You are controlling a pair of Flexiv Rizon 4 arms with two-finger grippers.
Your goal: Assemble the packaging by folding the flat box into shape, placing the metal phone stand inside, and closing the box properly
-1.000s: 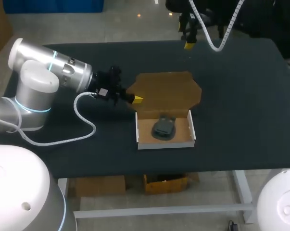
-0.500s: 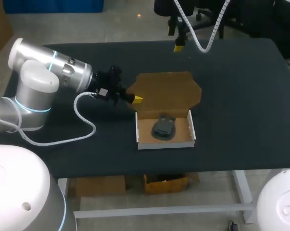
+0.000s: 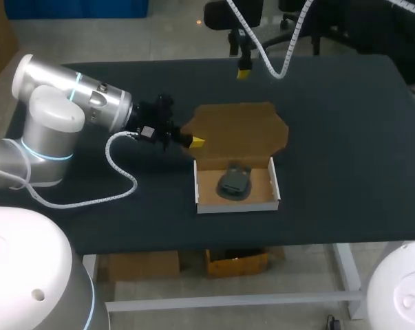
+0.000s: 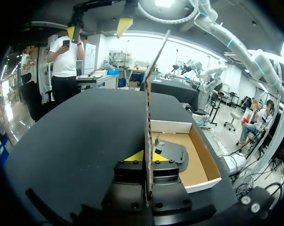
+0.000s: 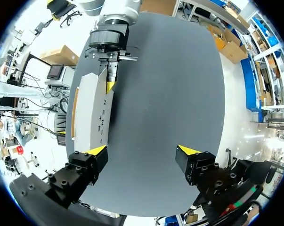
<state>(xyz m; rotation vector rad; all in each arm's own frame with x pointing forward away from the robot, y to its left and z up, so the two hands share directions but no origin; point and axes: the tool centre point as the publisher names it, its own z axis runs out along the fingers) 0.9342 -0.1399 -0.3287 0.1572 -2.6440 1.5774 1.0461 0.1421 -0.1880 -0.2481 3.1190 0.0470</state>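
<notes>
The head view is showing one box (image 3: 237,198), one phone stand (image 3: 233,182) and two end effectors on or over one black tabletop (image 3: 345,137); the phone stand is lying inside the white tray of the box, near the tabletop's middle; the brown lid (image 3: 238,129) is opening away behind it; the left end effector (image 3: 197,141) is pinching the lid's edge; the right end effector (image 3: 243,72) is hanging above the tabletop's far edge, its opening hard to judge here.

The left wrist view is showing what the head view is not: the lid is standing upright, edge-on, with a yellow tip pressing on each side, narrowly closed.

The right wrist view is hiding the phone stand behind the lid's pale outer face; its own fingers are spreading wide, holding nothing.
</notes>
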